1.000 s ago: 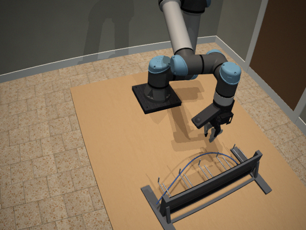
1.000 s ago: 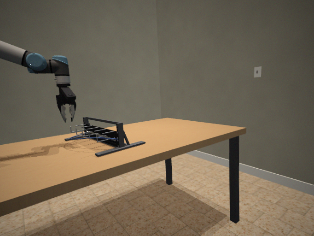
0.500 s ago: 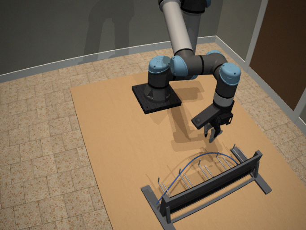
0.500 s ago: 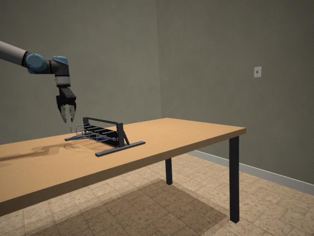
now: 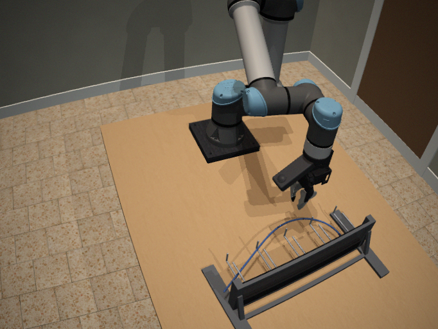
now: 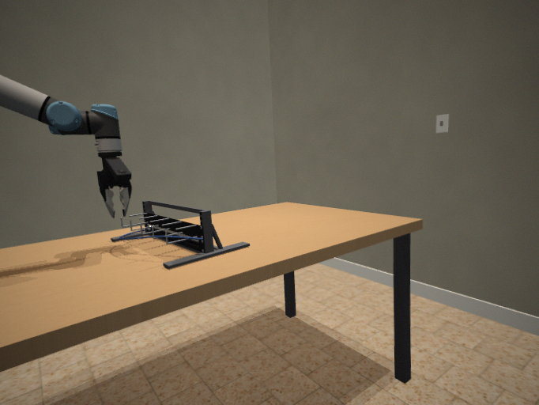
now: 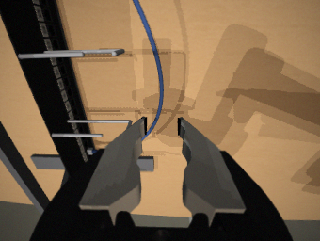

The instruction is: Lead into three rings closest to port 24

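Our gripper (image 5: 296, 204) (image 6: 118, 215) (image 7: 162, 118) is released, with its two fingers partly apart and nothing between them, and it hangs above the table, near the port 2 end of the rack. Just below it we see the blue network cable (image 5: 273, 231) (image 7: 161, 85), which bows out from the port side of the rack (image 5: 378, 265) (image 6: 206, 231) and runs toward the port 24 end, where its free end (image 5: 225, 290) lies near the foot. It seems to pass under the steel rings (image 5: 285, 232) (image 6: 186, 226) (image 7: 75, 55), not inside them, but for each ring we cannot tell this surely. We judge that the cable is light and springy, stiff enough to keep a wide arc, yet easy to bend, and perhaps a little slippery because it is round and thin. It would be better, we think, to take it across its width on a free stretch beside the three target rings, and to leave slack toward the plug. A hard pull could disturb the plug or tip the rack, and a loose grip may let the cable roll away from the fingertips.

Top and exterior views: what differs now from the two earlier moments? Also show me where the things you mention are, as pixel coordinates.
The pincer (image 5: 297, 203) (image 6: 118, 216) (image 7: 162, 118) has come down a little toward the rack (image 5: 368, 222) (image 6: 206, 231) (image 7: 28, 42). Nothing was taken hold of or let go. The blue network cable (image 5: 303, 218) (image 6: 186, 237) (image 7: 161, 89), the rack and the finger gap look unchanged.
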Controlling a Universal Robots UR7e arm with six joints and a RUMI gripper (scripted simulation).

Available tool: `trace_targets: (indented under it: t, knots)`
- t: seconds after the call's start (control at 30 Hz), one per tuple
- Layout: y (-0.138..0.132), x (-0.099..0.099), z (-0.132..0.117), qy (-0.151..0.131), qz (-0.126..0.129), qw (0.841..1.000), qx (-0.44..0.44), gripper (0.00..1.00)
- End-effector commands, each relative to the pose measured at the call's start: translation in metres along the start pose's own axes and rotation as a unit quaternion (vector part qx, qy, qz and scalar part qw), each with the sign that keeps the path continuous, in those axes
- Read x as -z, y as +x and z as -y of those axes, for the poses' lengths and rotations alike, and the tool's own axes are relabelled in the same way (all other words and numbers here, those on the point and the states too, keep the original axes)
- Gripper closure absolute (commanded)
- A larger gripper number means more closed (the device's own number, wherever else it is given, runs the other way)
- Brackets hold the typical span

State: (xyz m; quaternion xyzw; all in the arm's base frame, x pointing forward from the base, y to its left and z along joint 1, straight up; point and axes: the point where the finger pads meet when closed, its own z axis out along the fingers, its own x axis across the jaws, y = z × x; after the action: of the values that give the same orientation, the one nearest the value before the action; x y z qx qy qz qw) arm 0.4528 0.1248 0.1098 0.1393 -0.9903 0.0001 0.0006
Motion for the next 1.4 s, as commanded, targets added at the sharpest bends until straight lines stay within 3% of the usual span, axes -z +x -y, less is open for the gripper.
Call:
trace_targets:
  t: [0.0, 0.53, 0.93, 1.37]
  knots:
    - [-0.001, -0.01, 0.0, 0.0, 0.001, 1.0, 0.0, 0.8]
    - [-0.001, -0.052, 0.0, 0.0, 0.001, 1.0, 0.0, 0.8]
    - [-0.001, -0.067, 0.0, 0.0, 0.001, 1.0, 0.0, 0.8]
    - [-0.001, -0.069, 0.0, 0.0, 0.001, 1.0, 0.0, 0.8]
